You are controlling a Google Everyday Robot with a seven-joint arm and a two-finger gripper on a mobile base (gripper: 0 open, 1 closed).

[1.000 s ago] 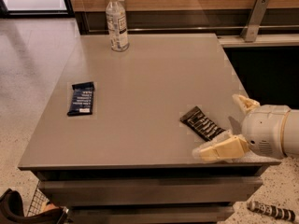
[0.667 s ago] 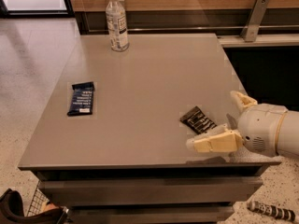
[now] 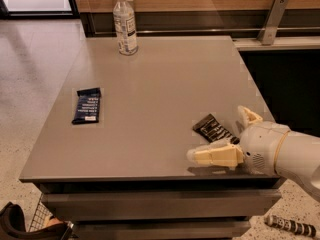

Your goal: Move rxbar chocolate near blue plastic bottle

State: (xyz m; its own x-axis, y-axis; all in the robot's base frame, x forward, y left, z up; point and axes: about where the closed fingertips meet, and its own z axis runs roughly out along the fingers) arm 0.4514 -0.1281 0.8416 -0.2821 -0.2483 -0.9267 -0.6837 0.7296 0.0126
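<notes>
While your gripper (image 3: 217,133) sits low over the near right corner of the smooth grey rectangular table (image 3: 165,84), its two cream-coloured fingers (image 3: 215,155) are spread wide apart, pinching nothing. One finger reaches along the table's front edge, and the other pokes up behind the rounded white wrist, closer to the right edge.

You have the rxbar chocolate (image 3: 213,128), a flat rectangular bar in a black wrapper with white lettering, lying on the tabletop between those two fingers. It lies at a slant, and its right end runs behind the wrist, so you cannot tell whether either finger touches it.

Your target, the blue plastic bottle (image 3: 125,23), is a clear water bottle with a white cap and a blue-and-white label. It stands upright near the far edge of the table, left of centre, well apart from the bar and the gripper.

On the left half of the table you have a dark navy-blue wrapped snack bar (image 3: 87,105) lying flat, far from both. A black striped cylindrical object (image 3: 290,225) lies on the speckled floor at the lower right.
</notes>
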